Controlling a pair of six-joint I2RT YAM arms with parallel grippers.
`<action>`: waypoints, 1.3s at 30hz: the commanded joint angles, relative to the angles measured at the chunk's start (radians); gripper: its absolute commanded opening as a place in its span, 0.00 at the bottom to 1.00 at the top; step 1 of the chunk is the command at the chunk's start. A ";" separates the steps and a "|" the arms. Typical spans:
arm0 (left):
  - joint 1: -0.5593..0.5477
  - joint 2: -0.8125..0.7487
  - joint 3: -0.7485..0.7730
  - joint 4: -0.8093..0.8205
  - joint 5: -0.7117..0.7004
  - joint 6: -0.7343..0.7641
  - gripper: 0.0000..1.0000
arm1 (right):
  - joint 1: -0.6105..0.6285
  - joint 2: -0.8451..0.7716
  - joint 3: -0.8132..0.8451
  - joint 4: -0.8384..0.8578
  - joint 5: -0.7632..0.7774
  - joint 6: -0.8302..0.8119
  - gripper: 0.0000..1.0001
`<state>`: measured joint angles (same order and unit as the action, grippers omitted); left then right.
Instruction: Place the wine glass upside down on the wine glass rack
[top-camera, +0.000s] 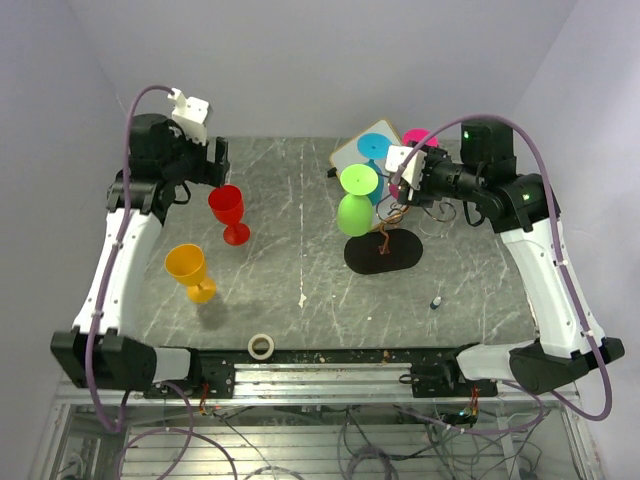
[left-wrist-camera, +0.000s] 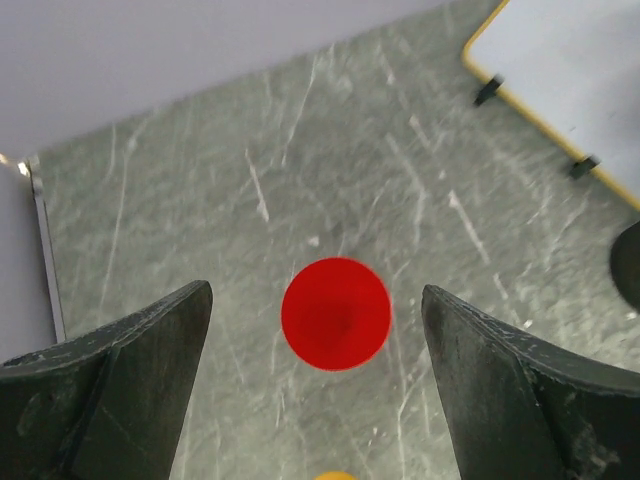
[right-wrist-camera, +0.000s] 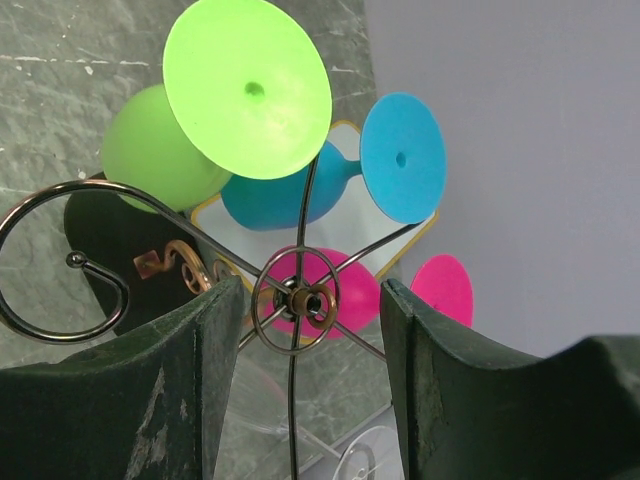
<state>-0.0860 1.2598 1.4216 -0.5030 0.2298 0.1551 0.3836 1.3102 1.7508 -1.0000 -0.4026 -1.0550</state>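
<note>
The wine glass rack (top-camera: 384, 253) stands right of centre on its black oval base. Green (top-camera: 355, 200), blue (top-camera: 375, 150) and pink (top-camera: 415, 138) wine glasses hang upside down on it. My right gripper (top-camera: 402, 178) is at the rack's top and open. In the right wrist view the wire hub (right-wrist-camera: 300, 298) shows between its jaws (right-wrist-camera: 312, 282), with a clear wine glass (right-wrist-camera: 365, 462) below. My left gripper (top-camera: 217, 160) is open above an upright red wine glass (top-camera: 228, 212), whose red bowl (left-wrist-camera: 335, 314) lies below the jaws (left-wrist-camera: 316, 290). An orange wine glass (top-camera: 190, 270) stands nearer.
A white board with a wooden rim (top-camera: 348, 152) stands behind the rack and shows in the left wrist view's upper right (left-wrist-camera: 570, 70). A roll of tape (top-camera: 261, 346) lies at the near edge. A small dark object (top-camera: 437, 301) lies right of the rack's base.
</note>
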 joint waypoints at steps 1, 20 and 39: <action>0.045 0.111 0.029 -0.110 -0.043 0.028 0.96 | -0.008 -0.020 0.010 0.007 0.015 0.012 0.56; 0.054 0.367 0.027 -0.160 -0.043 0.076 0.67 | -0.015 -0.032 -0.045 0.033 0.027 0.019 0.57; 0.054 0.376 0.049 -0.189 -0.016 0.107 0.16 | -0.022 -0.043 -0.058 0.040 0.009 0.025 0.58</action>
<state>-0.0360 1.6619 1.4307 -0.6758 0.2024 0.2401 0.3695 1.2907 1.6936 -0.9768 -0.3779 -1.0466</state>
